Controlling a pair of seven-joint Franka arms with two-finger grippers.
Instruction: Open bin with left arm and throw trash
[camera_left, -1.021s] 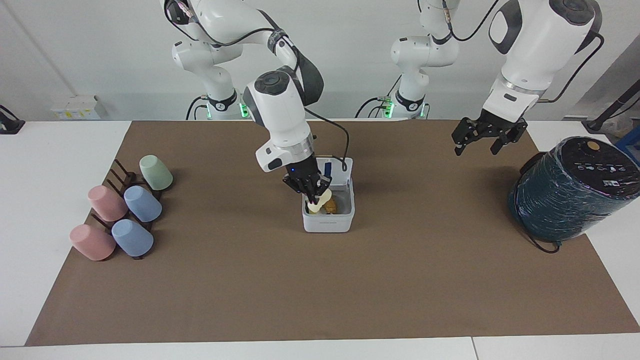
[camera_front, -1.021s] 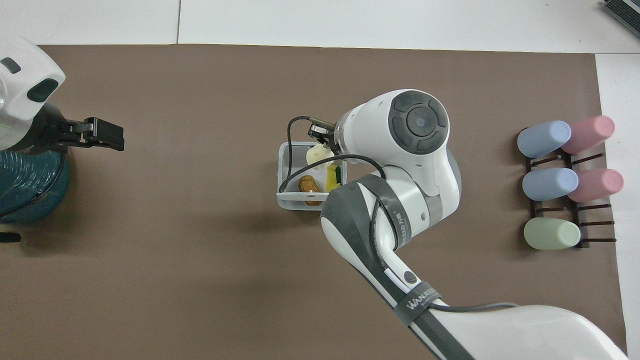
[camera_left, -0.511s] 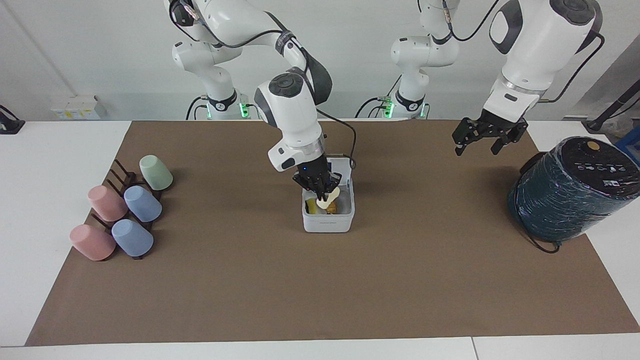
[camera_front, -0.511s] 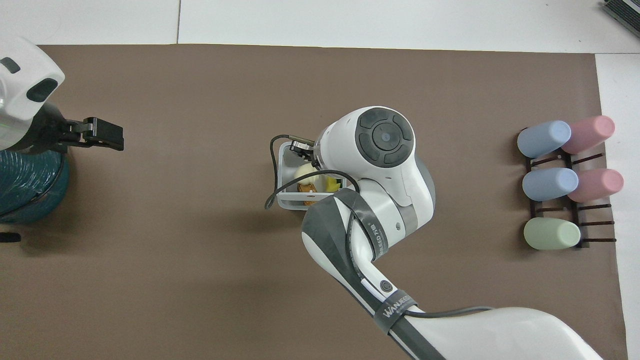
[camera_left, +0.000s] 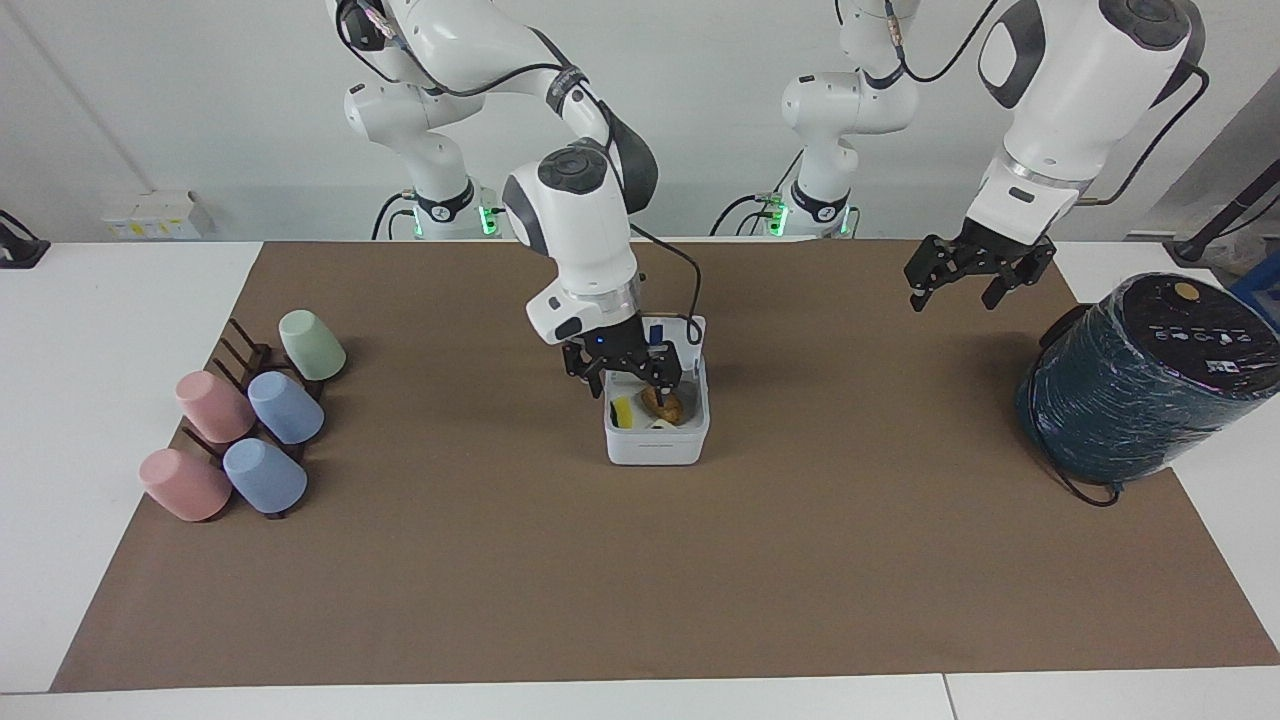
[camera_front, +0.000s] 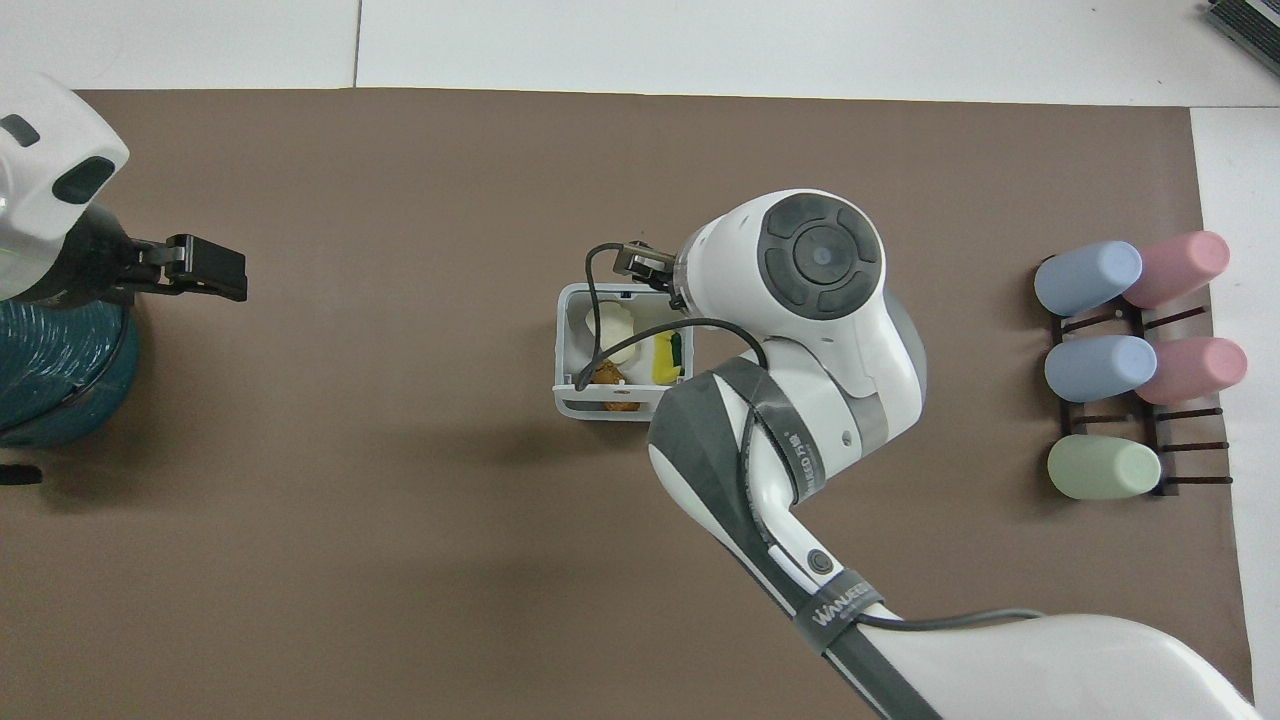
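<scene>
— Well, from the facing view, where are you?

— My right gripper (camera_left: 632, 372) hangs just over the small white square plastic bin (camera_left: 657, 440), which sits mid-mat on the brown paper mat (camera_left: 500, 580). My fingers stand spread with nothing between them. The bin's hinged lid (camera_left: 672, 332) stands up on the side nearer us. My left gripper (camera_left: 962, 272) waits, fingers apart and empty, over the mat's corner beside the dark teal wrapped cylinder (camera_left: 1140, 390).

— And the trash?

— The overhead view shows all three bits inside: the pale cream lump (camera_front: 612, 330), the yellow-and-green sponge piece (camera_front: 666, 358) and the orange-brown crusty lump (camera_front: 612, 378).

— So what does the next move turn on?

— The bin lies straight below my right gripper, so I judge I must rise clear. The left stands well apart; if the lid needs closing, my right is nearer.
</scene>
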